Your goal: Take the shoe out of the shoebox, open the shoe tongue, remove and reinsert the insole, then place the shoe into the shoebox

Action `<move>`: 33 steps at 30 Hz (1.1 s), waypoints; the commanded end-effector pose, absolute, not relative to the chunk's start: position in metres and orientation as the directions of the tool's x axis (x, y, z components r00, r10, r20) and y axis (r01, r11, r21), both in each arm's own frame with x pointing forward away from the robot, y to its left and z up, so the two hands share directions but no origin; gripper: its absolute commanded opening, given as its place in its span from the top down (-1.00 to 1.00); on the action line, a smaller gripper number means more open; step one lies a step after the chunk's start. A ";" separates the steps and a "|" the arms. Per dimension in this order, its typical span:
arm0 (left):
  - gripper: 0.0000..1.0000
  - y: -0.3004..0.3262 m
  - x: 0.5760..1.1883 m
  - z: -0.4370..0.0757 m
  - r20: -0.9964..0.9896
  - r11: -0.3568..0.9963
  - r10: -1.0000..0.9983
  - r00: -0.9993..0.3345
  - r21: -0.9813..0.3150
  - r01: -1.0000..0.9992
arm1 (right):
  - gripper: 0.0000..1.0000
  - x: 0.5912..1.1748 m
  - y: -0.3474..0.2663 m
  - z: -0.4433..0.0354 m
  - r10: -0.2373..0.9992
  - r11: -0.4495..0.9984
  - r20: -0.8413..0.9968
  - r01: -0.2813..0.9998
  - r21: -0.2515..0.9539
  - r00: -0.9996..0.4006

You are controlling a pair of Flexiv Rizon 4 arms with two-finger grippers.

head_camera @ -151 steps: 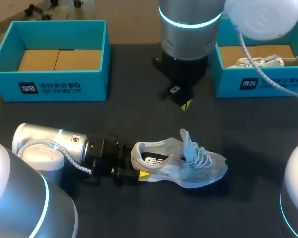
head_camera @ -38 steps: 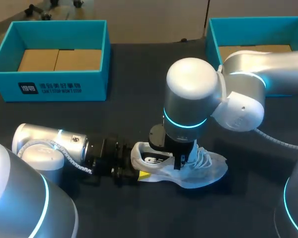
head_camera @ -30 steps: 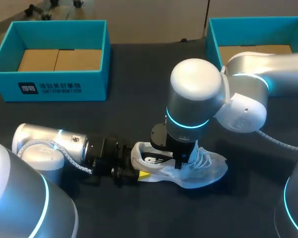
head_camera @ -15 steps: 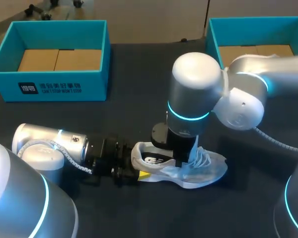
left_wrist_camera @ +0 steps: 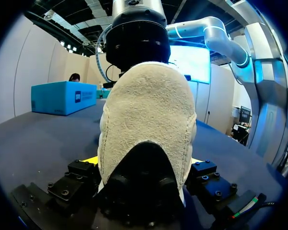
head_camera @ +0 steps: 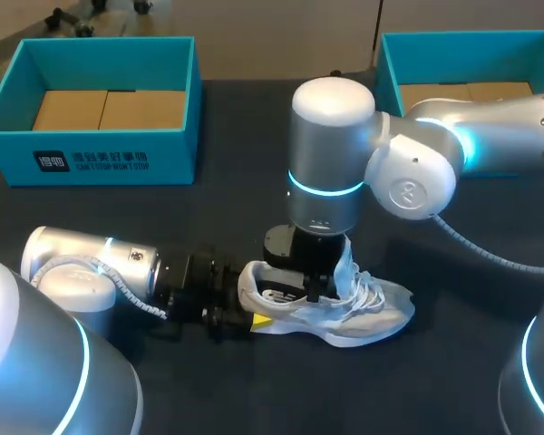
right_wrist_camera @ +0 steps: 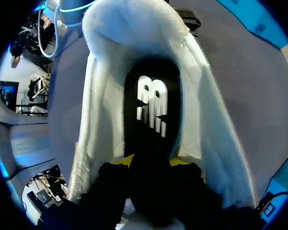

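Head cam is fixed up high behind the robot, staring down at the table [head_camera: 227, 136] from a fair way off. The shoe [head_camera: 372, 313] lands lower middle of the frame, one shoebox [head_camera: 100, 159] upper left, a second shoebox [head_camera: 471, 38] upper right. Left wrist cam sits low, nearly at table level, looking along the left claw [left_wrist_camera: 143, 165] at the shoe's heel, super close. Right wrist cam looks down along the right claw [right_wrist_camera: 153, 162] into the shoe, insole [right_wrist_camera: 151, 105] dead ahead. All three catch the shoe; head and left wrist cams both get the right arm [head_camera: 335, 154].
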State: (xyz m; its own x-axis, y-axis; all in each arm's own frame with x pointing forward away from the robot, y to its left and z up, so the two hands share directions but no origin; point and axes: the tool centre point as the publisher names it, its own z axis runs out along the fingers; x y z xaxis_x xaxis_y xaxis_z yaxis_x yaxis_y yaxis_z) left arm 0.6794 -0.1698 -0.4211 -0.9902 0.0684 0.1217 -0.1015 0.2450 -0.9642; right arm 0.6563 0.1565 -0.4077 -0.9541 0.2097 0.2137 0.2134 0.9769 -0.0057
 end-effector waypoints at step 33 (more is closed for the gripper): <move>1.00 -0.172 0.681 -0.422 0.123 0.249 0.065 -0.990 -0.963 -0.103 | 1.00 0.642 0.153 -0.365 0.369 0.865 -0.069 0.316 0.389 -0.927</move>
